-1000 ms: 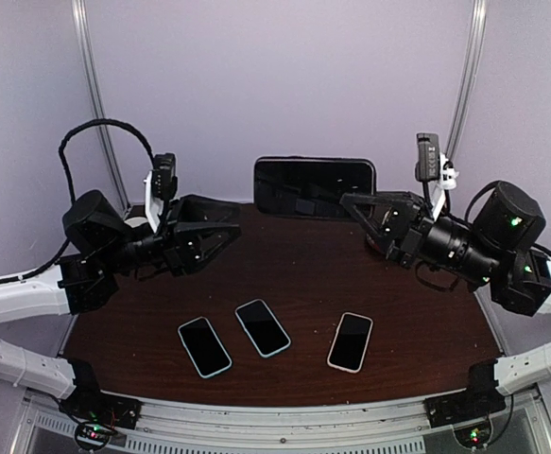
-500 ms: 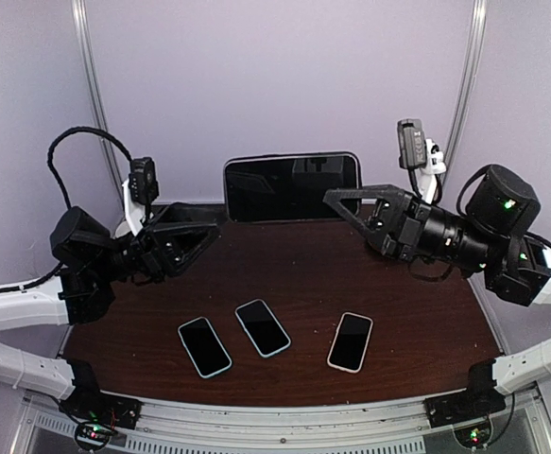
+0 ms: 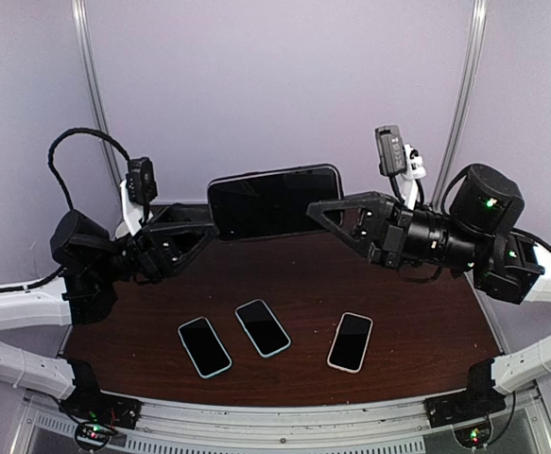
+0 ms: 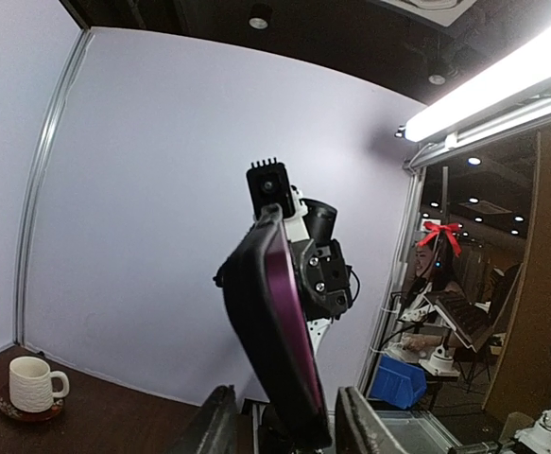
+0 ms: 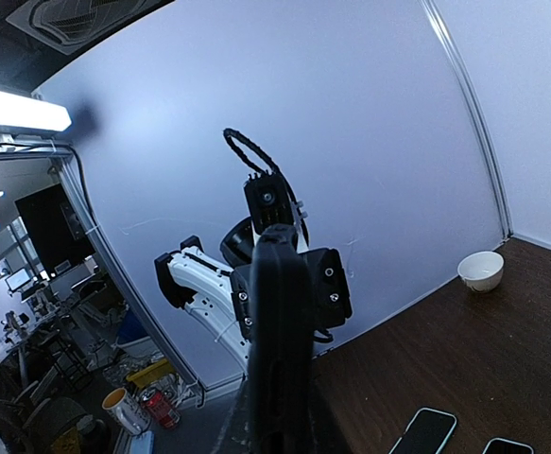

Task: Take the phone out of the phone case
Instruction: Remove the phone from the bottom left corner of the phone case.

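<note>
The phone case (image 4: 254, 326), with the phone (image 3: 273, 202) seated inside, hangs landscape in the air above the surface (image 3: 398, 322). The right hand (image 3: 318, 212) is clenched on its right end. The left hand (image 3: 206, 224) straddles the left end (grasping or not, I cannot tell). A white cup (image 4: 35, 383) and a bowl (image 5: 481, 270) stand with their interiors hidden.
</note>
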Available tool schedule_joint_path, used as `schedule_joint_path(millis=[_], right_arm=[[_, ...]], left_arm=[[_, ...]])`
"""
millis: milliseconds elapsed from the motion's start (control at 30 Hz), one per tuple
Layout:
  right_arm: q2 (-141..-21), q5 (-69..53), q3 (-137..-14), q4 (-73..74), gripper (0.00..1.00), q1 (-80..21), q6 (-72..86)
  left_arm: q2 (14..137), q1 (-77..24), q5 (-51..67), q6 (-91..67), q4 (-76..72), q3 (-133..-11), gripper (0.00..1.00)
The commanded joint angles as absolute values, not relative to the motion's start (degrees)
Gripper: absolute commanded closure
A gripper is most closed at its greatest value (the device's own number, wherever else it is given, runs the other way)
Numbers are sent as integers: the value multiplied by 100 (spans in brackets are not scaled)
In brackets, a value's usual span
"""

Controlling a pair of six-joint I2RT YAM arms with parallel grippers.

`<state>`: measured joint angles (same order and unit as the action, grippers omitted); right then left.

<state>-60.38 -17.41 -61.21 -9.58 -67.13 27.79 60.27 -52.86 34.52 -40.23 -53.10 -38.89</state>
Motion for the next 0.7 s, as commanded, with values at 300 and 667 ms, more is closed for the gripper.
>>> schedule_joint_path(millis=[300,667], right_arm=[[-5927,-1904,-6359,-1513,100,-6688,2665],[-5871,-1727,-6267,-1543,100,-6689,2744]], left_arm=[[6165,-5324,3786,-3990,-5538,-3955,63],[6244,-5396,3982,-4008,-5574,-4032,76]])
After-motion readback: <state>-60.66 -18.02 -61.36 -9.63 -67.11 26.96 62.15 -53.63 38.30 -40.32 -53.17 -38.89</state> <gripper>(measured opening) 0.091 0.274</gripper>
